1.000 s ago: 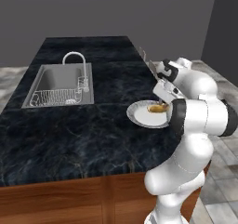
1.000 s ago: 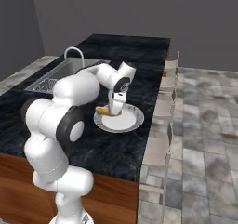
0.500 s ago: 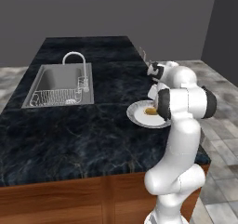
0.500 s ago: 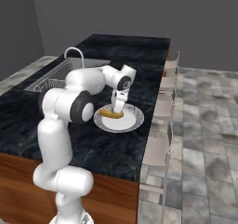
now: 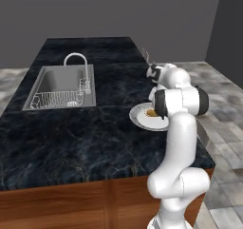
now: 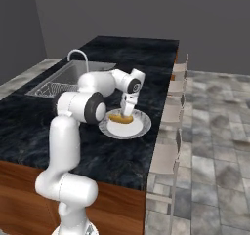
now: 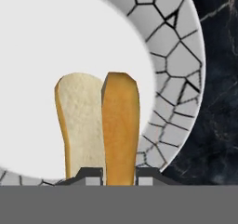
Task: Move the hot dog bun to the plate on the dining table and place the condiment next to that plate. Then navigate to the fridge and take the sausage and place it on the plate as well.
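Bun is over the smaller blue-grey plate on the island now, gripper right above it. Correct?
Not quite. The plate under the hot dog bun is large and white with a grey cracked-pattern rim, not a smaller blue-grey one; the hand view shows it plainly. The rest holds: it sits on the black island, and the gripper is right above the bun.

We're looking at a glossy white arm with chunky rounded links, dark grey joint bands, and 2 small dark fingertips.
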